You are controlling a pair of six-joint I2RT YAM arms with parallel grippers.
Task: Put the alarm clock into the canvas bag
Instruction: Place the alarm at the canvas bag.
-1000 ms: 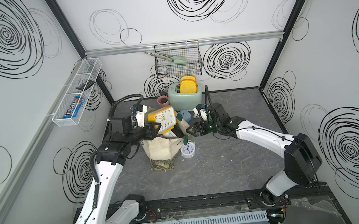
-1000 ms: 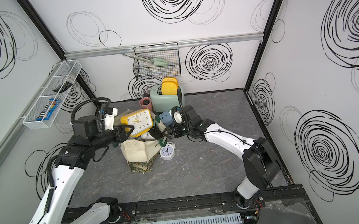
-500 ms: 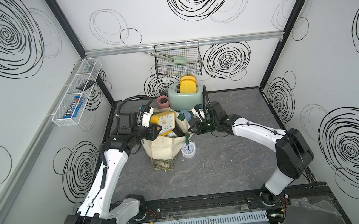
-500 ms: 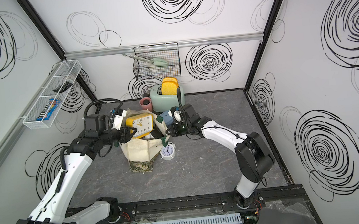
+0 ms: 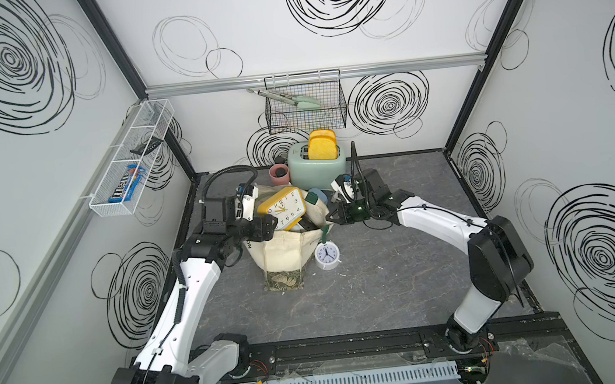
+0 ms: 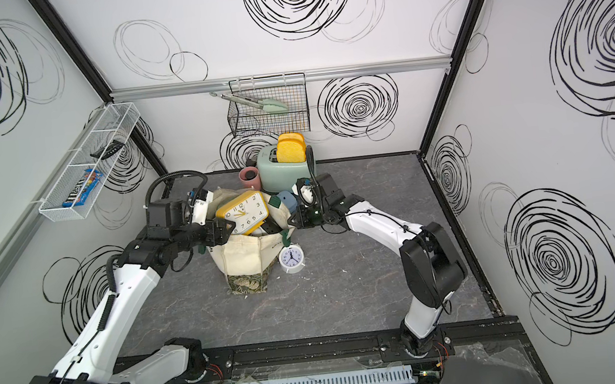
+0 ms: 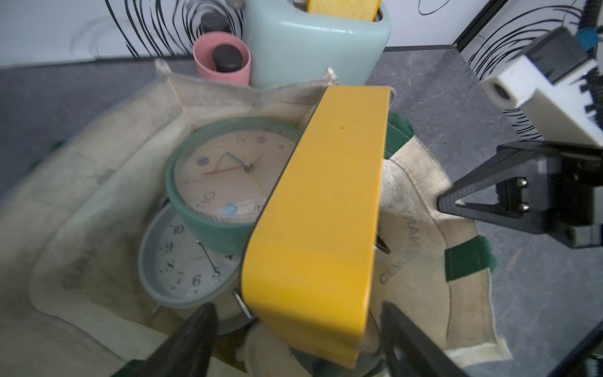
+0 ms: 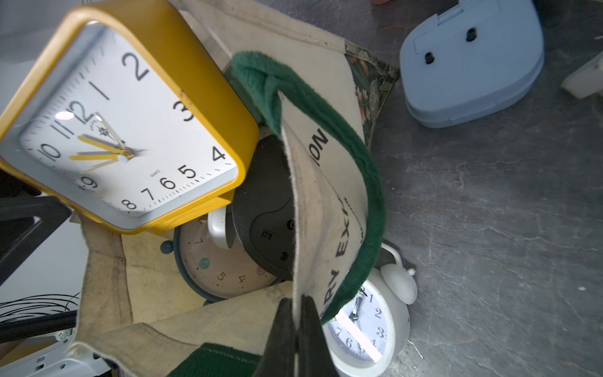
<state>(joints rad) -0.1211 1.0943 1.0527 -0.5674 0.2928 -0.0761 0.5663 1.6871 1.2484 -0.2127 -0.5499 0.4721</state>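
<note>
Yellow clock tilted over bag rim; little rm.

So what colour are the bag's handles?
Dark green; the handle shows best in the right wrist view, against the cream bag.

Alarm clock reads "QUARTZ"; canvas bag shows "ION".

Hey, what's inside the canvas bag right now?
In the canvas bag, the yellow square clock sits tilted at the mouth, over a teal round clock, a grey round clock and a black clock, back showing. The bottom is hidden beneath them.
</note>
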